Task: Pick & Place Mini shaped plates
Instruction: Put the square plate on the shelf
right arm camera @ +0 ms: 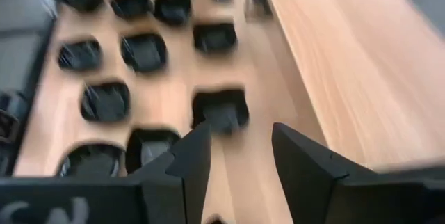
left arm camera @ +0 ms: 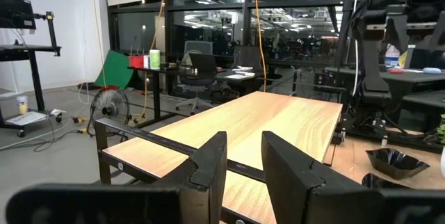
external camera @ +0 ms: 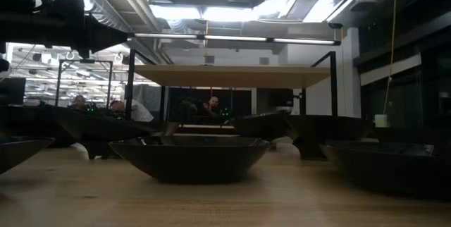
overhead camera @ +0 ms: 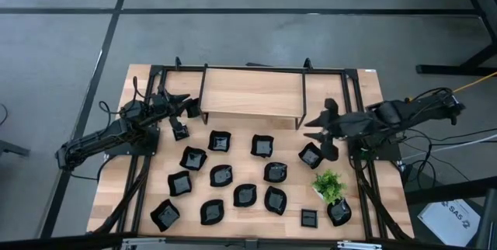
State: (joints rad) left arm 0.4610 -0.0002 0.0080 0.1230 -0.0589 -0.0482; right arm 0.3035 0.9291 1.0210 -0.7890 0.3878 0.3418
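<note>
My left gripper (overhead camera: 180, 123) hung by the shelf's (overhead camera: 252, 92) left end, fingers apart and empty, above a dish (overhead camera: 181, 132) lying just under it. The other black dishes (overhead camera: 221, 175) lay scattered over the table (overhead camera: 140, 87) in front of the shelf, a few beside the little green plant (overhead camera: 328, 183). My right gripper (overhead camera: 324, 130) hovered near the shelf's right end, fingers likewise apart, holding nothing, close to a dish (overhead camera: 311, 155). To pick well, I judged I should drop straight down, straddle one rim only, and close gently, since glossy dishes slip.

Overhead looking down, low level, wrists over table (overhead camera: 256, 95)
</note>
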